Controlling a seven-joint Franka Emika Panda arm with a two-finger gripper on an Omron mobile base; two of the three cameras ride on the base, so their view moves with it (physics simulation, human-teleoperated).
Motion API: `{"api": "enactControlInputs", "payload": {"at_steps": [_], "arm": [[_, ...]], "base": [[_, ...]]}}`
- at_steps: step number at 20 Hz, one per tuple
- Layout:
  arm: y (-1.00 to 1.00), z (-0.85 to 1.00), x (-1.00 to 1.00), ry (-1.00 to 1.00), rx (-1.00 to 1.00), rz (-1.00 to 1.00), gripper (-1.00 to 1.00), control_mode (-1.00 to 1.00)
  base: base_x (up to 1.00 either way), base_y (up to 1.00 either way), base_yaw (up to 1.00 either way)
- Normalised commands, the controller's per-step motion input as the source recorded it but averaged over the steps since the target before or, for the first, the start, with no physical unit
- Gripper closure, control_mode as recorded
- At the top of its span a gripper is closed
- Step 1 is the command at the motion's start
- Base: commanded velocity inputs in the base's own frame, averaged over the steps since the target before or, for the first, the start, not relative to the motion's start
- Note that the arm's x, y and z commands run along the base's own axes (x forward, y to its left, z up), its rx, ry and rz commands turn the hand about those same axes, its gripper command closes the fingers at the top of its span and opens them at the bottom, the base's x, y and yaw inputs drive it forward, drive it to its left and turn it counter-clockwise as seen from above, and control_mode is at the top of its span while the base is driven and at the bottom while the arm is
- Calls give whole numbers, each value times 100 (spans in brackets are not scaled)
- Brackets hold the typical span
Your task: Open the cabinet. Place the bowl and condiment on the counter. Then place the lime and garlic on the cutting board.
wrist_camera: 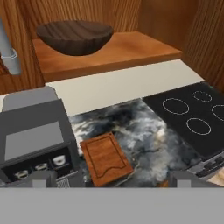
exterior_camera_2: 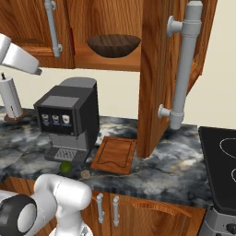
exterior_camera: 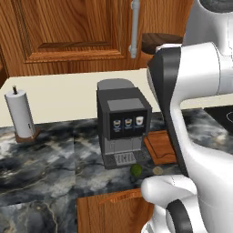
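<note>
The wide, shallow dark-brown wooden bowl (wrist_camera: 74, 37) sits on the open reddish-brown cabinet's (exterior_camera_2: 154, 69) shelf, above the cutting board (wrist_camera: 105, 158). Likely rigid and light; grip 1 rim edge. Gripper (wrist_camera: 109, 180) jaws spread wide, empty.

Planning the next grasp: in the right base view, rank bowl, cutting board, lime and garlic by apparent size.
1. bowl and cutting board: look similar, not ranked apart.
2. lime.
3. garlic, slightly smaller than the lime.

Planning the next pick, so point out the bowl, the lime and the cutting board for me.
bowl (exterior_camera_2: 113, 45): right base view, middle of its dark outer wall, on the cabinet shelf.
lime (exterior_camera_2: 66, 167): right base view, centre of the green ball.
cutting board (exterior_camera_2: 114, 154): right base view, middle of its bare top face.
</note>
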Motion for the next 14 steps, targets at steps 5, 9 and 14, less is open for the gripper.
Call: {"api": "enactControlInputs", "payload": {"at_steps": [5,9,14], "arm": [[14,-3,24,1,14,10,-100,-100],[0,18,68,0,3,21,-100,-100],[4,4,86,-2,-2,13,-100,-100]], "base": [[0,0,0],[0,0,0],[0,0,0]]}}
